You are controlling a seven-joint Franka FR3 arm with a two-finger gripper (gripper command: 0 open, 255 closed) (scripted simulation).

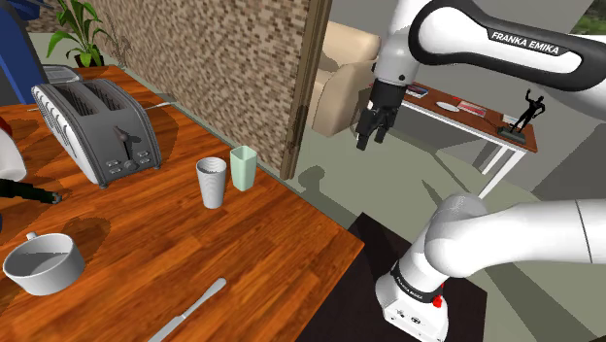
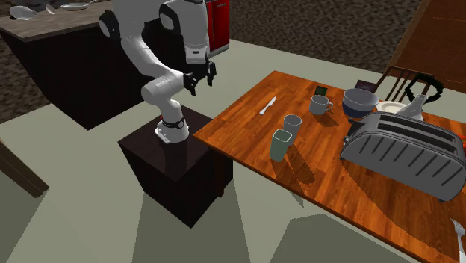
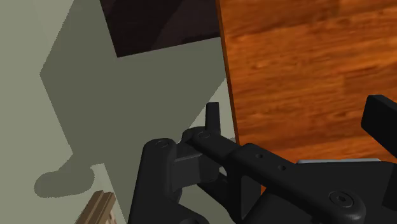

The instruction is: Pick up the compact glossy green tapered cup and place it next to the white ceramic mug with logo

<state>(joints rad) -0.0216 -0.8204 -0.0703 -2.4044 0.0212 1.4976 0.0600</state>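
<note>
- The wooden table (image 1: 194, 253) is the biggest thing I have on screen, and everything for the job stands on it.
- The white arm (image 1: 505, 44) rises from its dark box stand (image 2: 175, 157) beside the table.
- A grey toaster (image 1: 97, 131) sits further in on the table.
- The gripper (image 1: 372, 139) hangs in the air off the table's edge, pointing down. Its fingers stand well apart and there is nothing between them.
- A bowl (image 2: 360, 101) sits near the far end in the second exterior view.
- The pale green tapered cup (image 1: 243, 167) stands upright just beside a ribbed grey cup (image 1: 212, 182), between the toaster and the table's edge and well apart from the gripper.
- The mug (image 2: 320, 104), drawn grey, stands near the bowl, beyond the ribbed cup and apart from the green one.
- A knife (image 1: 189, 311) lies flat near the edge.
</note>
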